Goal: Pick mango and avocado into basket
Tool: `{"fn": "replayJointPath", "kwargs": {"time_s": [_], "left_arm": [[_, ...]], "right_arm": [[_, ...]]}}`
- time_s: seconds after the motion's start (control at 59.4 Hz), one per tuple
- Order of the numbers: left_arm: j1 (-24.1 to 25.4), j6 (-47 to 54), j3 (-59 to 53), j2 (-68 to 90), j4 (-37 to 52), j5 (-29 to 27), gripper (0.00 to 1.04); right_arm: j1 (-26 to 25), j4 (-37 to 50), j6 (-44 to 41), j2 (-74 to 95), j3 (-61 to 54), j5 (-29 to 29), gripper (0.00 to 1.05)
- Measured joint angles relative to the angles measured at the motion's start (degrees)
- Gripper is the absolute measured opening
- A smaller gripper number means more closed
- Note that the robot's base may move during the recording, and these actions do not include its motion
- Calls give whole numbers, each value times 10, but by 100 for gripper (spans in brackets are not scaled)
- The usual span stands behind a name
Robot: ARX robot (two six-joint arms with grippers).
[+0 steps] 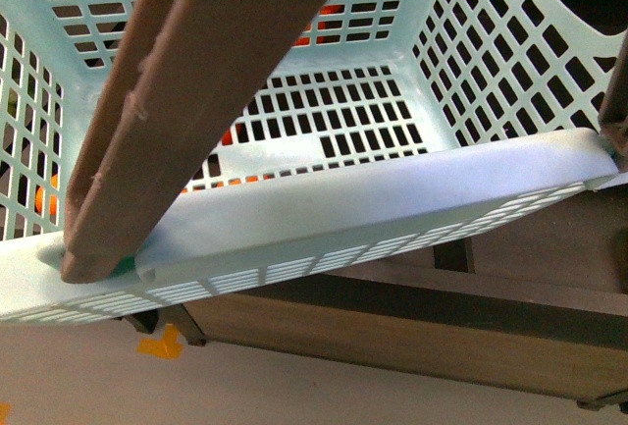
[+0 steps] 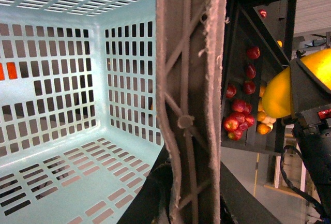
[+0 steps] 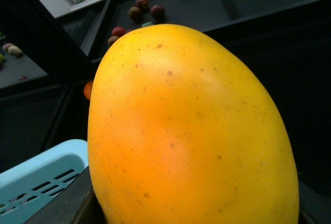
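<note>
Left wrist view: mango point(image 2: 276, 95) outside basket point(image 2: 101, 79)

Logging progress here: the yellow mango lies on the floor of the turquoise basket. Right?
No. The mango is held in the right hand, outside the turquoise basket, whose floor is bare; the left wrist view shows it.

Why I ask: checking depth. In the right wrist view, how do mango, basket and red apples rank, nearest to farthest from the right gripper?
1. mango, held in the right gripper
2. basket, its corner close by
3. red apples, far back on the dark shelf
</note>
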Motion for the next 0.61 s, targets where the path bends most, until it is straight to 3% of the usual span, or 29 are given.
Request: {"fn": "replayJointPath", "kwargs": {"time_s": [0.354, 0.606], "left_arm": [[0, 0, 0, 0, 0, 0, 7], [0, 0, 0, 0, 0, 0, 7]], "right_arm": [[116, 6, 5, 49, 28, 31, 62], [159, 12, 12, 68, 21, 38, 62]]}}
